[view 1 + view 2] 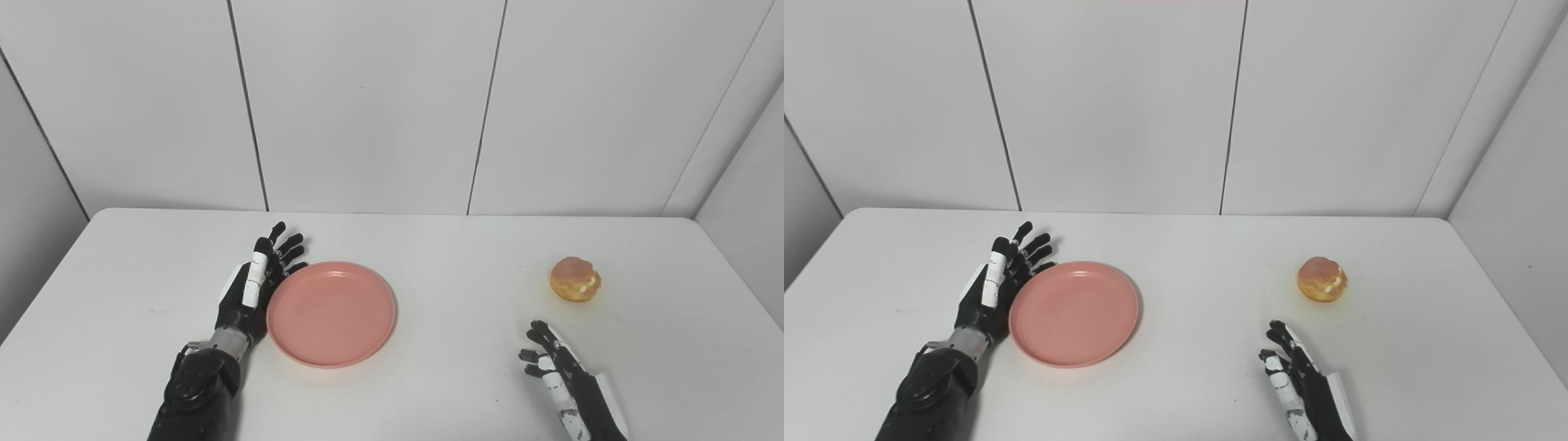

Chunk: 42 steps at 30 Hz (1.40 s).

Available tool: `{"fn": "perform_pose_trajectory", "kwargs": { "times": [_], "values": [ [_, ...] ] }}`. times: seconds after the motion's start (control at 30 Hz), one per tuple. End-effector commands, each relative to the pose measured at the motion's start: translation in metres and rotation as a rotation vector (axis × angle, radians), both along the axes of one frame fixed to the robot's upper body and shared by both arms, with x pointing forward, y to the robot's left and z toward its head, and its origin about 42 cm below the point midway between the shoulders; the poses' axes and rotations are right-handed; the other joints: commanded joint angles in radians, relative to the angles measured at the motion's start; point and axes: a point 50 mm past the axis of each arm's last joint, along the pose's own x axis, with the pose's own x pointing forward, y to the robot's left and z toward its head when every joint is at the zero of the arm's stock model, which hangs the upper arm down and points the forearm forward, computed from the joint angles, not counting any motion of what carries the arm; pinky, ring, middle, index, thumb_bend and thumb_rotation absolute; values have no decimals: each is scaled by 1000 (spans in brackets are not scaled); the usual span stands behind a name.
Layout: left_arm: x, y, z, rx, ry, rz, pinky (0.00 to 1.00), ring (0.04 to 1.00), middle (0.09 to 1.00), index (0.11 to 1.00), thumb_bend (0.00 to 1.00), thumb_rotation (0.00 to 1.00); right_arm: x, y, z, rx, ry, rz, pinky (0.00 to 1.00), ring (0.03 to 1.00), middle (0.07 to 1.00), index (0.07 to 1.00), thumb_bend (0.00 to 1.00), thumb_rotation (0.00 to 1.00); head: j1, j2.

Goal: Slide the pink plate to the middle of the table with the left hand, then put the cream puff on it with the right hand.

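Pressing its palm side against the left rim of the pink plate (331,313), the left hand (254,285) stands edge-up with fingers spread, grasping nothing. The plate lies left of centre in the frame, so the push must run rightward. Being round, the plate has no long axis. The cream puff (575,279) sits at right, just above the right hand (554,361), which rests released on the bench (459,392).

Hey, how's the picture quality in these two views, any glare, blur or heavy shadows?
Left eye view: even, soft light, only a faint shadow under the round pink plastic plate, no glare on the white table. Right eye view: the small golden cream puff looks slightly soft; both black robot hands are sharp.
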Motion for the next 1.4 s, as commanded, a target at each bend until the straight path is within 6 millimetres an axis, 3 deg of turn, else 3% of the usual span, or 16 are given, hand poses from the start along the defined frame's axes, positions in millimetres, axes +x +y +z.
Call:
{"fn": "perform_pose_trajectory", "kwargs": {
  "times": [0.0,0.37,0.7,0.87,1.17,1.37],
  "values": [
    [1,-4,-1,13,36,-18,804,915,920,989,996,959,-6,18,-10,9,93,72,734,790,877,885,794,1000,-4,1],
    [0,-25,-4,-2,36,-28,915,930,895,994,993,949,-4,30,-8,0,91,77,715,778,876,885,814,1000,-79,10],
    [-2,-40,-7,20,18,5,815,897,877,981,958,935,-2,37,-4,1,94,88,732,790,885,890,824,1000,-108,20],
    [-5,-45,-7,68,3,-5,791,887,874,977,972,968,-2,44,-4,-2,82,86,700,777,883,888,811,1000,-164,20],
    [0,-49,-4,76,-10,-42,806,908,892,981,971,974,4,56,-5,-10,78,86,693,779,877,882,790,1000,-243,8],
    [3,-50,-1,58,-12,-60,834,911,897,980,963,954,8,61,-6,-10,81,93,721,789,886,885,818,1000,-258,6]
  ]
}}
